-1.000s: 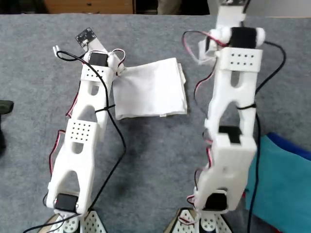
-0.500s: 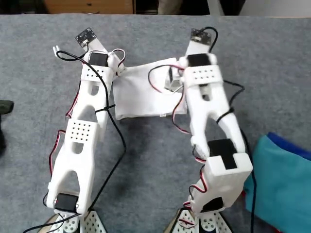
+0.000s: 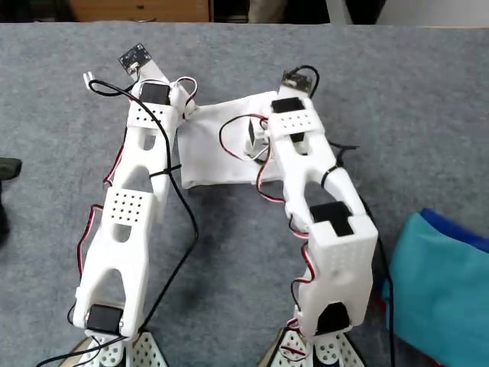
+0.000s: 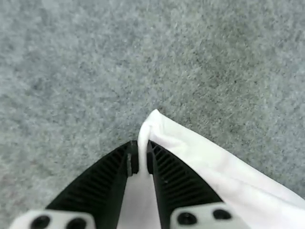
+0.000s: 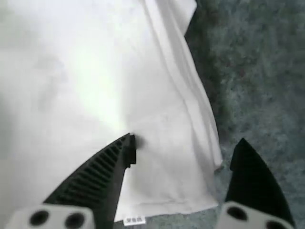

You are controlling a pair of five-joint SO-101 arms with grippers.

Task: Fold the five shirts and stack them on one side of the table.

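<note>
The high view, fixed far overhead, looks down over the grey counter (image 3: 428, 92). The left wrist view sits close behind the left pincer (image 4: 141, 148), the right behind the right pincer (image 5: 187, 142), both facing down. All share the white shirt (image 3: 206, 157) beneath the pincers.

Shirt (image 3: 218, 153): plain white. Tabletop (image 3: 428, 99): mottled grey. Cloth (image 3: 439, 298) at the right edge: teal over a blue layer (image 3: 458, 228). Left arm (image 3: 126, 222), right arm (image 3: 336, 245): white, black motors. Left gripper (image 4: 139, 160), right gripper (image 5: 186, 145): black, ribbed.
</note>
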